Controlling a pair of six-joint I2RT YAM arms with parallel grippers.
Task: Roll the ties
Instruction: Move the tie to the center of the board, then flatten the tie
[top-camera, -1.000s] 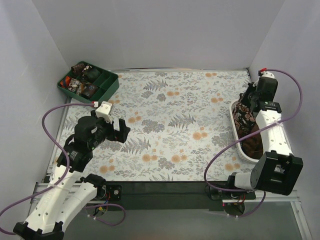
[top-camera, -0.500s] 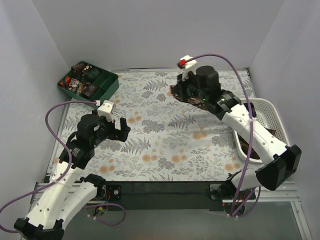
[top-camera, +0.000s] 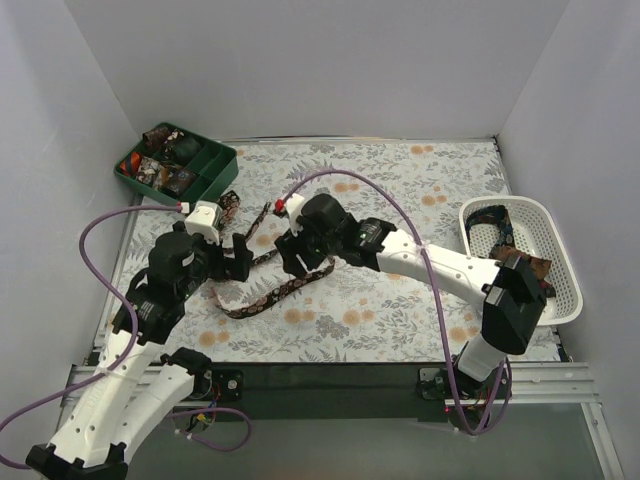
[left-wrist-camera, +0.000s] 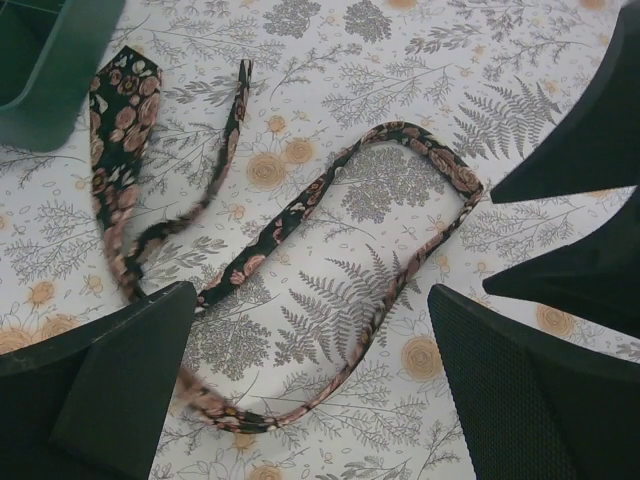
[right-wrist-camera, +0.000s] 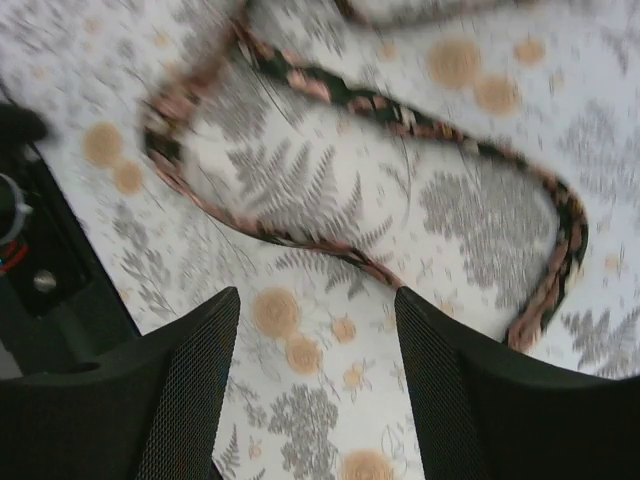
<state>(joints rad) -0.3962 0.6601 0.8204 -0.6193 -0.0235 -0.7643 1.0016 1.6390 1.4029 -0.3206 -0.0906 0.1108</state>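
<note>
**Floral tablecloth with one tie laid out, rolling not yet begun**

Across the fern-and-flower cloth a dark floral tie lies loose in lazy bends between the two arms, its wide end toward the green divided tray. The right gripper hangs just above it, fingers apart and holding nothing. The left gripper gapes wide beside it, also empty. To my eye the laying-out is done, and the next move calls for pinching one end and starting the coil. The tray holds several coiled ties. The white lattice basket on the right holds more unrolled ties.
</note>
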